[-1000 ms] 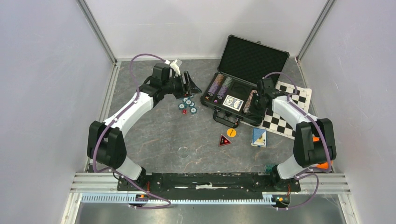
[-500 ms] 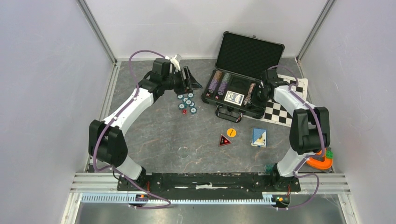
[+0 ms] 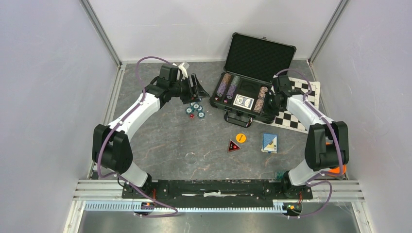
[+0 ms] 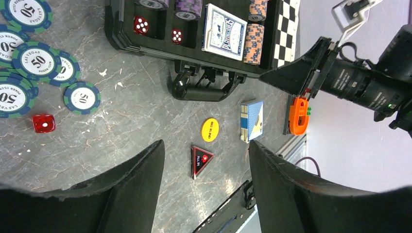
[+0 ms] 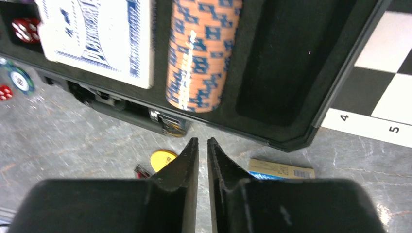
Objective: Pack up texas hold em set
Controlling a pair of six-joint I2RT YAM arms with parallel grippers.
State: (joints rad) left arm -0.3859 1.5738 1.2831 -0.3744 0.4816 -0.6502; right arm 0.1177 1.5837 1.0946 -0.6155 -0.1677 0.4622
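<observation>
Loose chips (image 4: 38, 60) at upper left, marked 50 — light, stiff, slick — want an edge pinch; left gripper (image 4: 206, 148) gapes empty, right gripper (image 5: 202, 141) is pressed closed on nothing.

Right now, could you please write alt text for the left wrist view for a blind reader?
The left end effector hangs open above a table where green 50 poker chips and a red die lie at the picture's upper left. An open black case along the top holds a card deck; a yellow button lies below it.
</observation>
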